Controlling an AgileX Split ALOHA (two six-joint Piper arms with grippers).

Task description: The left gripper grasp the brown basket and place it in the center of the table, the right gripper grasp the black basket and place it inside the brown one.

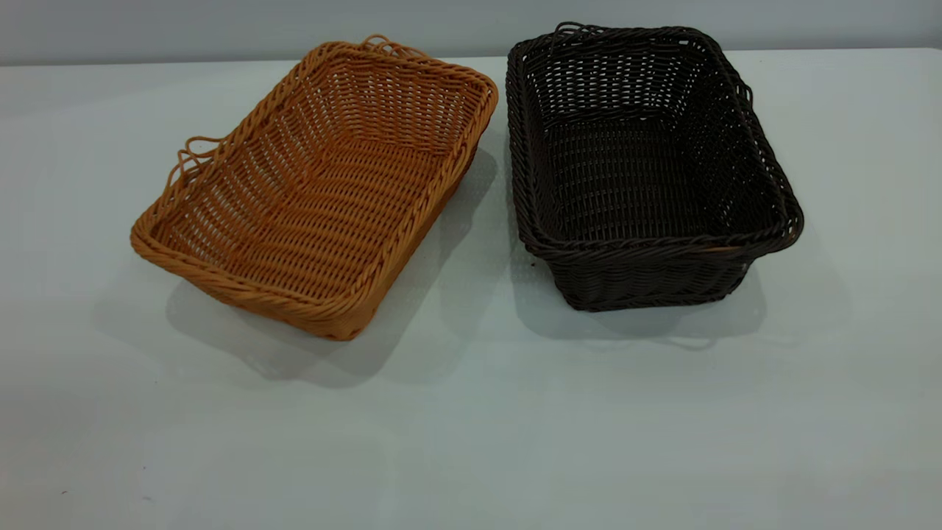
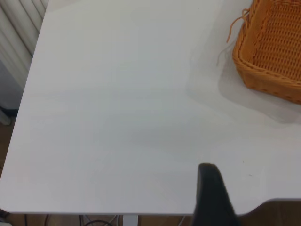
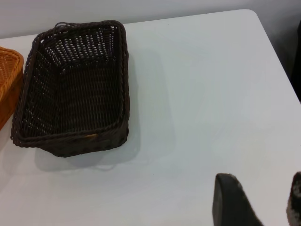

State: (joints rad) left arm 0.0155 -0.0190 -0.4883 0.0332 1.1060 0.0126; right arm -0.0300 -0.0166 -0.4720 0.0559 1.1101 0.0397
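The brown basket (image 1: 316,191) sits on the white table (image 1: 471,427) at the left, turned at an angle. The black basket (image 1: 640,169) stands beside it at the right, a narrow gap between them. Neither gripper shows in the exterior view. In the left wrist view, my left gripper (image 2: 256,207) is open and empty over the table's near corner, with one finger (image 2: 210,197) showing; a corner of the brown basket (image 2: 273,52) lies far off. In the right wrist view, my right gripper (image 3: 263,202) is open and empty over bare table, well away from the black basket (image 3: 75,89).
The table's edge and rounded corner (image 2: 263,207) run close under the left gripper. A strip of the brown basket (image 3: 7,80) shows beside the black one in the right wrist view. The table's far right corner (image 3: 251,14) is bare.
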